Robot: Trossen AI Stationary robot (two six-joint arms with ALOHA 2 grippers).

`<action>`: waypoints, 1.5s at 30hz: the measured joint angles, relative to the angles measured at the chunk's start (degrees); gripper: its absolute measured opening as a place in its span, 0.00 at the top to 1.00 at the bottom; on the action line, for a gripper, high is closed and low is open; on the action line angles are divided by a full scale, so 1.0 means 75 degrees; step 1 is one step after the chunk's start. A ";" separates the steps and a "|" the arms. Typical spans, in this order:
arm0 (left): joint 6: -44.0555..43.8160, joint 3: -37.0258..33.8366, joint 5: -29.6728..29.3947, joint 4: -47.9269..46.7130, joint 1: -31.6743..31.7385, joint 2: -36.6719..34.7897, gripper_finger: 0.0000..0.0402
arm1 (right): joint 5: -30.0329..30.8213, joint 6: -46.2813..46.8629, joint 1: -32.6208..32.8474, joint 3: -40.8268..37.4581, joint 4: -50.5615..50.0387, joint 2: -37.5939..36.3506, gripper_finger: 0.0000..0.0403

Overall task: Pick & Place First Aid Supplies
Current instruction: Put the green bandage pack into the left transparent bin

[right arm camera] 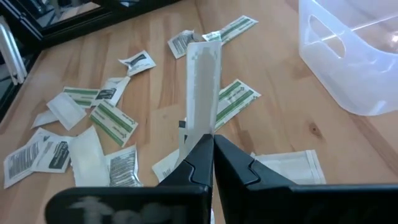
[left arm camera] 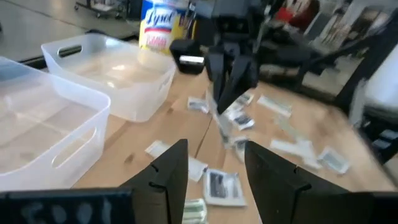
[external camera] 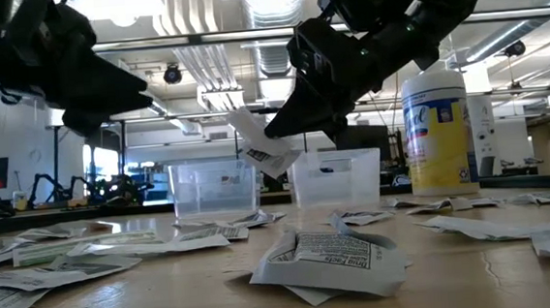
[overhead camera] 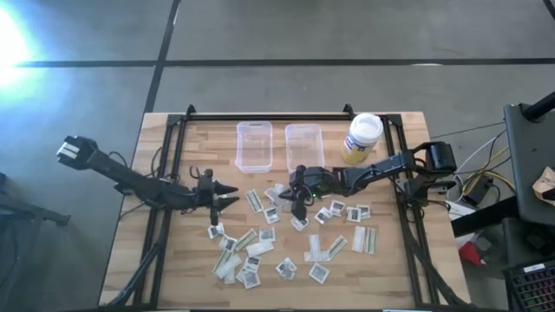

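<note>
Your right claw (right arm camera: pixel 211 146) is clenched on a long pale strip packet (right arm camera: pixel 203 87), holding it off the tabletop (overhead camera: pixel 390 269) near the two clear bins (overhead camera: pixel 254 144). Your left claw (overhead camera: pixel 227 194) is moving beside the scattered packets (overhead camera: pixel 260 251), fingers (left arm camera: pixel 171 171) parted around nothing.

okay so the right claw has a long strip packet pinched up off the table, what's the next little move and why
Probably hold it still for the left claw to take, then let go. The right claw is shut on a long narrow strip packet, held clear of the table in the low view, and the nearer clear bin sits just beyond it. The left claw is coming toward that packet, part open.
</note>
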 joint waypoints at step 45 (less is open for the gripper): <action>-0.1195 0.2195 0.3901 0.0803 0.2955 0.3434 0.62 | -0.0015 -0.0226 0.0012 0.0000 0.0317 0.0000 0.98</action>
